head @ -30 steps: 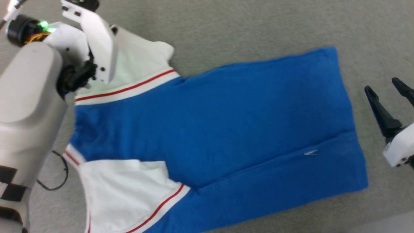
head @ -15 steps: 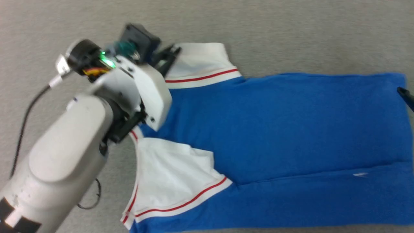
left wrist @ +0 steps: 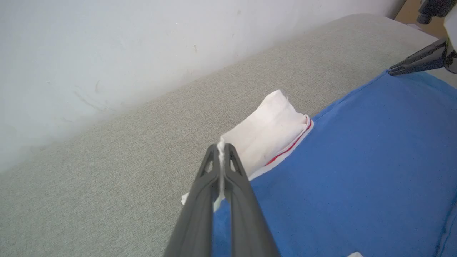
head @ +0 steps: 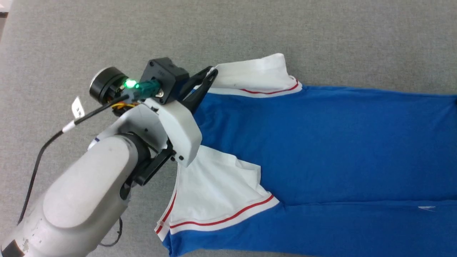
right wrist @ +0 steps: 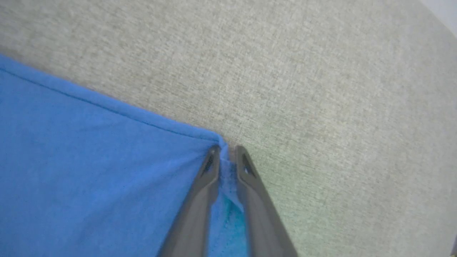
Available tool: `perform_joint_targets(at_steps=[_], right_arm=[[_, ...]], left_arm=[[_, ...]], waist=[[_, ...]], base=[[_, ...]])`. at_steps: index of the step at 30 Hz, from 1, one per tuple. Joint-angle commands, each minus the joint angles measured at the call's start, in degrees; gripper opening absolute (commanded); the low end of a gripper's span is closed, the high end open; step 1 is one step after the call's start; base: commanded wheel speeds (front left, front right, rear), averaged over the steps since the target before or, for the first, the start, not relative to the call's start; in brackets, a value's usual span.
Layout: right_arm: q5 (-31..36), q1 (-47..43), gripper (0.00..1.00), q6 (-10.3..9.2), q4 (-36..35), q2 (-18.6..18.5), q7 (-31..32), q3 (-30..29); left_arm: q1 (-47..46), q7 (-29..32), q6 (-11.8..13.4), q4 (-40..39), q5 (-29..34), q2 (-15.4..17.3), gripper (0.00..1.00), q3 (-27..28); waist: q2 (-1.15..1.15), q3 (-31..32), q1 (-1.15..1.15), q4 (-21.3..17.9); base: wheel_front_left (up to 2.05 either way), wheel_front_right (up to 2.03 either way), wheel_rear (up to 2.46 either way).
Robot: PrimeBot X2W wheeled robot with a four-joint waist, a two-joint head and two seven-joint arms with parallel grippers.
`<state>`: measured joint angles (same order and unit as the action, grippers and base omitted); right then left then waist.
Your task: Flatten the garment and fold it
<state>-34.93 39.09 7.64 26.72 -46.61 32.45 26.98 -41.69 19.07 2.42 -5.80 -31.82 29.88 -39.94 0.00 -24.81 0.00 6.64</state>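
Observation:
The garment (head: 321,142) is a bright blue shirt lying mostly flat on the grey surface, with both white, red-striped sleeves at its left end. My left gripper (head: 211,73) is shut on the cloth edge beside the far sleeve (head: 257,73); in the left wrist view (left wrist: 221,147) a thin white fold shows between its fingers. The near sleeve (head: 217,189) lies folded over the blue body. In the right wrist view my right gripper (right wrist: 227,148) pinches the garment's blue corner (right wrist: 219,141), with bunched cloth between its fingers. The left wrist view also shows its fingers (left wrist: 410,64) at that far corner.
A grey fabric surface (head: 250,28) spreads around the shirt on all sides. A pale wall (left wrist: 107,53) runs along its far edge in the left wrist view. A black cable (head: 35,167) trails from my left arm.
The head camera has swung left, so the whole picture has shifted. My right gripper, open beside the hem corner a second ago, has closed on that corner. The left gripper stays shut.

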Motion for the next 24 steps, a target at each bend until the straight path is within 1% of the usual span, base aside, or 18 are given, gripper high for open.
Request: perform_joint_targets(at_steps=[1, 5, 9, 11, 14, 19, 21, 24], right_arm=[[-0.3, -0.8, 0.00, -0.15, 2.2, 0.8, -1.3, 1.3], [-1.0, -0.3, 0.00, -0.15, 2.6, 1.2, -7.7, 0.7], [-1.0, -2.2, 0.00, -0.15, 1.3, 1.1, -14.0, -1.2], [-1.0, -4.5, 0.00, -0.15, -0.1, 1.2, -16.5, -2.7], [-0.3, -9.5, 0.00, -0.15, -2.8, 1.6, -19.3, -6.0], [0.5, -21.4, 0.00, -0.15, -8.6, 4.3, -20.1, -13.6], [1.2, -26.7, 0.00, -0.15, -11.2, 5.9, -19.2, -16.4], [2.3, -34.1, 0.00, -0.15, -15.1, 8.3, -16.8, -19.6]], left_arm=[[1.4, -1.0, 0.6, 0.0, 0.0, -0.2, 0.00, 0.3], [3.8, -3.2, 1.7, 0.1, -0.6, 0.3, 0.00, 1.3], [7.7, -4.9, 3.4, -1.2, -2.3, 1.5, 0.00, 3.0], [10.6, -5.4, 4.6, -2.3, -3.5, 2.4, 0.00, 3.9], [16.1, -5.8, 7.3, -4.3, -5.0, 4.1, 0.00, 5.2], [26.5, -6.4, 10.9, -8.1, -8.8, 5.6, 0.00, 6.3], [30.3, -6.6, 11.7, -8.4, -9.9, 6.4, 0.00, 6.2], [35.6, -6.7, 12.2, -7.6, -11.7, 7.2, 0.00, 5.5]], waist=[[0.00, 0.8, 0.00, -0.3], [0.00, 3.6, 0.00, -1.1], [0.00, 7.7, 0.00, -2.0], [0.00, 9.8, 0.00, -2.5], [0.00, 12.8, 0.00, -3.2], [0.00, 15.9, 0.00, -3.6], [0.00, 16.5, 0.00, -3.7], [0.00, 16.8, 0.00, -3.8]], base=[[0.00, 0.00, 0.00], [0.00, 0.00, 0.00], [0.00, 0.00, 0.00], [0.00, 0.00, 0.00], [0.00, 0.00, 0.00], [0.00, 0.00, 0.00], [0.00, 0.00, 0.00], [0.00, 0.00, 0.00]])
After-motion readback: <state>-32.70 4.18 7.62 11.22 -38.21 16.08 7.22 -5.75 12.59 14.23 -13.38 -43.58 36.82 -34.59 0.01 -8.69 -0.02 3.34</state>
